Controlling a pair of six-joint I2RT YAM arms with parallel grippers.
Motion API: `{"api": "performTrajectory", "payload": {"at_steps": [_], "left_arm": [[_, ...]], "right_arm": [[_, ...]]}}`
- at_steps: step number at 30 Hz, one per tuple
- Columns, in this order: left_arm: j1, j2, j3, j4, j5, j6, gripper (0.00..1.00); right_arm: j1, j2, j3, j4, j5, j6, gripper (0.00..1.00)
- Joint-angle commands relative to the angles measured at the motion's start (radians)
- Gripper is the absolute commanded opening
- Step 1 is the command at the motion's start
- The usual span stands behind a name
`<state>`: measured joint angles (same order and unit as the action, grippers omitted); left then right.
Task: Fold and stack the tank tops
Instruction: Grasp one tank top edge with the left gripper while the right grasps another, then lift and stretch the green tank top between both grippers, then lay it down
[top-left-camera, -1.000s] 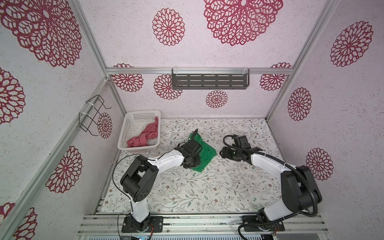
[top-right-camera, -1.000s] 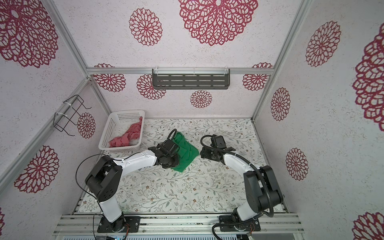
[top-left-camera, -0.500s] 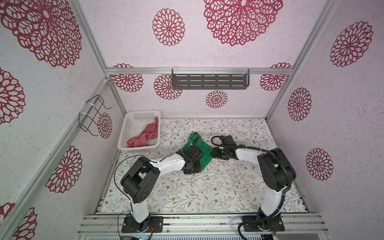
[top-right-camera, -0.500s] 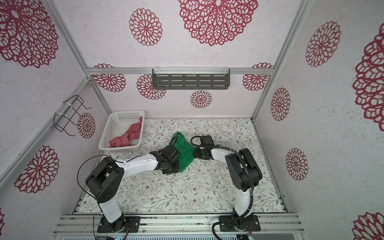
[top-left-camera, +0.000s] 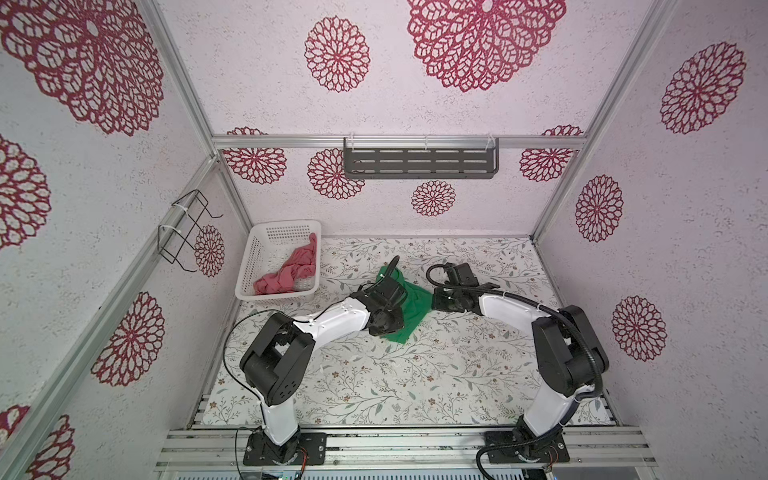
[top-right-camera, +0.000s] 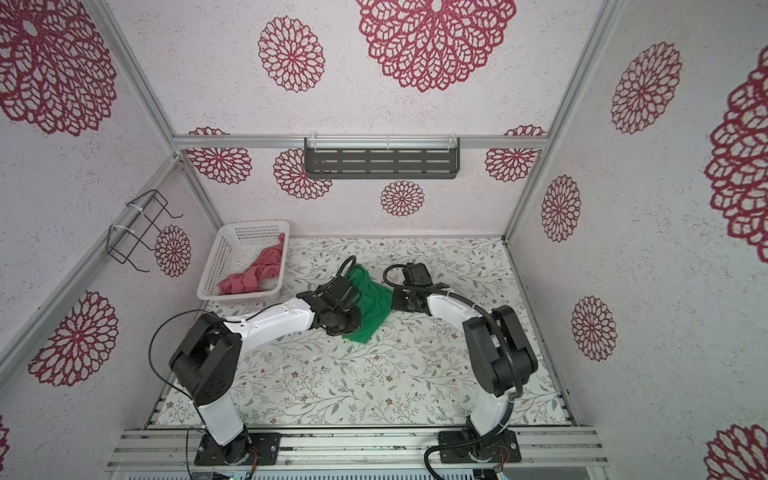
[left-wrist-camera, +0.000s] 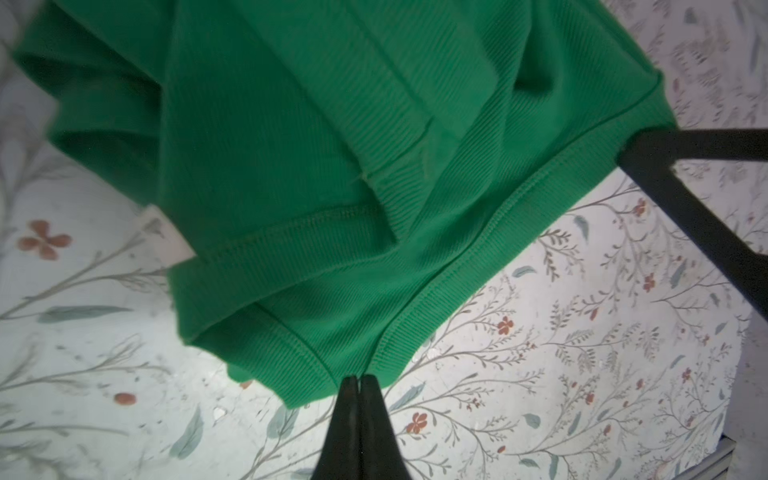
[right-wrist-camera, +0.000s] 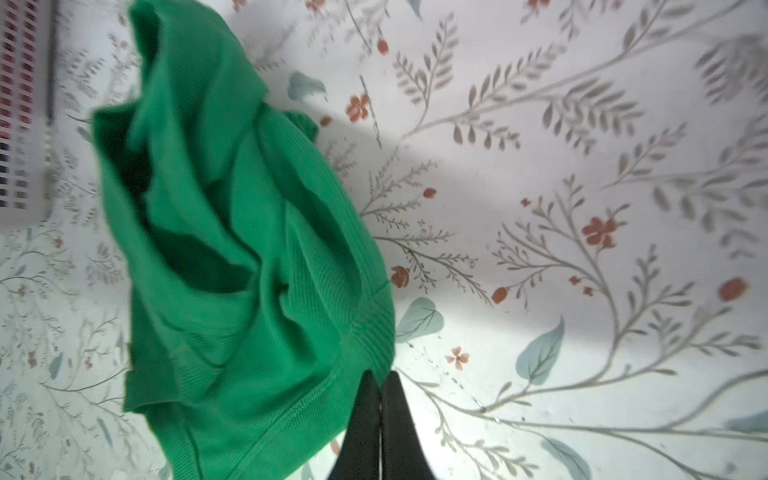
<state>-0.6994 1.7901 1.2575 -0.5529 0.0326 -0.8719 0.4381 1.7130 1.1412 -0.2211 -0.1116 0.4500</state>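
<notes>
The green tank top (top-left-camera: 415, 305) (top-right-camera: 374, 307) lies bunched mid-table, part folded over itself. My left gripper (left-wrist-camera: 359, 378) is shut, pinching its ribbed hem (left-wrist-camera: 386, 345). My right gripper (right-wrist-camera: 380, 376) is shut on a corner of the same hem (right-wrist-camera: 370, 332); its black fingers (left-wrist-camera: 648, 160) show at that corner in the left wrist view. In both top views the two wrists flank the green tank top, left (top-left-camera: 384, 320) and right (top-left-camera: 440, 301). The pink-red tank top (top-left-camera: 291, 270) (top-right-camera: 257, 274) lies crumpled in the white basket (top-left-camera: 249, 259).
The basket (top-right-camera: 214, 259) stands at the table's back left, close to the left arm. A grey slotted shelf (top-left-camera: 419, 158) hangs on the back wall and a black wire rack (top-left-camera: 187, 232) on the left wall. The floral table (top-left-camera: 415, 374) is walled on three sides.
My right gripper has come in from the right and shut on the green top's corner. My left gripper loosened briefly and is shut on the hem again.
</notes>
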Motion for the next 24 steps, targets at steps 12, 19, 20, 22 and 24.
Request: {"api": "performTrajectory", "payload": {"at_steps": [12, 19, 20, 22, 24], "left_arm": [[-0.098, 0.064, 0.046, 0.027, 0.057, -0.03, 0.48], [-0.136, 0.204, 0.095, 0.048, 0.107, -0.04, 0.57], [-0.137, 0.223, 0.097, 0.053, 0.113, -0.039, 0.58], [-0.136, 0.248, 0.105, 0.057, 0.117, -0.034, 0.55], [-0.137, 0.269, 0.122, 0.059, 0.116, -0.029, 0.42]], "right_arm": [[-0.016, -0.167, 0.013, -0.116, 0.017, -0.01, 0.0], [-0.015, -0.171, 0.003, -0.103, 0.021, 0.0, 0.0], [-0.015, -0.174, 0.002, -0.102, 0.02, 0.001, 0.0], [-0.016, -0.18, -0.001, -0.099, 0.021, 0.001, 0.0], [-0.016, -0.186, -0.003, -0.099, 0.019, 0.002, 0.0]]}}
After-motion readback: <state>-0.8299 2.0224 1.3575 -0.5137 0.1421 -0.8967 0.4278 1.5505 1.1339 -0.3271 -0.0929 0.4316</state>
